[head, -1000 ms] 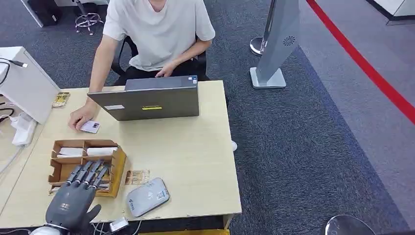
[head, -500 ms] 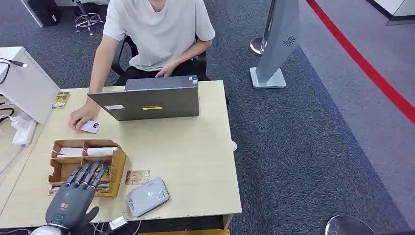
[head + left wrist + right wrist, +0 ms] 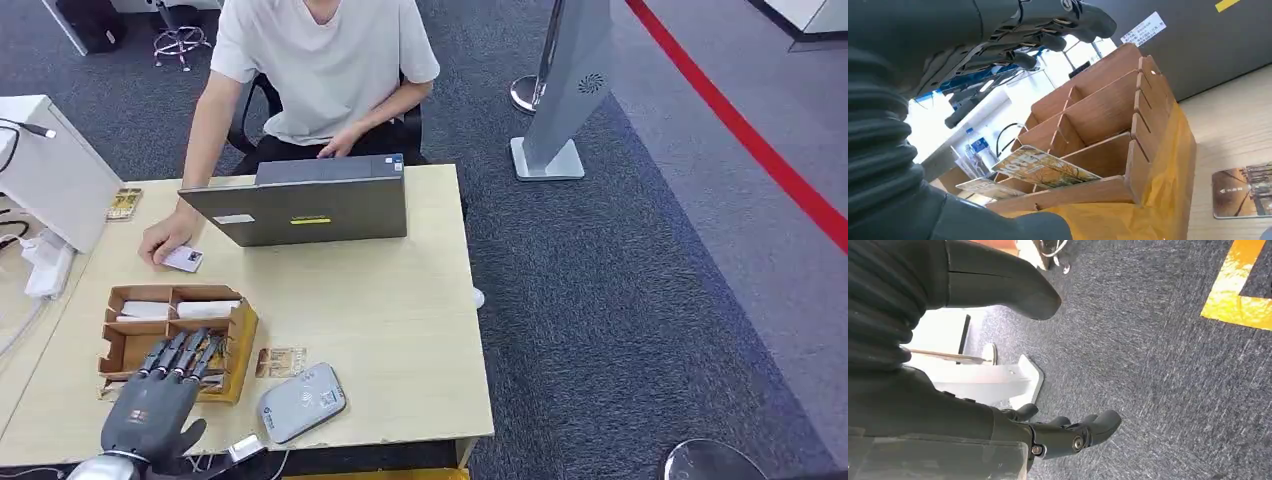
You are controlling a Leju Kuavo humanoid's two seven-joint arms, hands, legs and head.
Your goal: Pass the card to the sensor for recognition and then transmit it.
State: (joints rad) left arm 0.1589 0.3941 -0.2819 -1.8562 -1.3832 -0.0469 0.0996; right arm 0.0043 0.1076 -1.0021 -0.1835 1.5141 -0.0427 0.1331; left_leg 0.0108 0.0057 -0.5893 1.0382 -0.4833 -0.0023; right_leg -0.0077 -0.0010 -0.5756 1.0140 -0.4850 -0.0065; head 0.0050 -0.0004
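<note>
My left hand [image 3: 155, 405] hovers at the table's near left edge, fingers stretched over the near compartment of a wooden card box [image 3: 130, 335]. In the left wrist view the hand [image 3: 1013, 40] holds nothing, and yellow picture cards [image 3: 1043, 167] lean in the box's [image 3: 1108, 120] near slot. Another card [image 3: 281, 361] lies flat on the table beside the box, also seen as the loose card [image 3: 1243, 192]. The grey card sensor [image 3: 302, 401] sits near the front edge. My right hand [image 3: 1068, 432] hangs over the carpet, fingers loosely curled and empty.
A person sits behind a laptop [image 3: 305, 208], one hand [image 3: 165, 238] by a small white card [image 3: 184, 260]. A white box [image 3: 55, 175] and cables stand at the far left. A grey stand [image 3: 565, 90] rises on the carpet to the right.
My left hand has drawn slightly back toward the table's near edge; the fingers stay spread over the box. Nothing else has moved but the small white plug at the table's near edge, which has shifted slightly.
</note>
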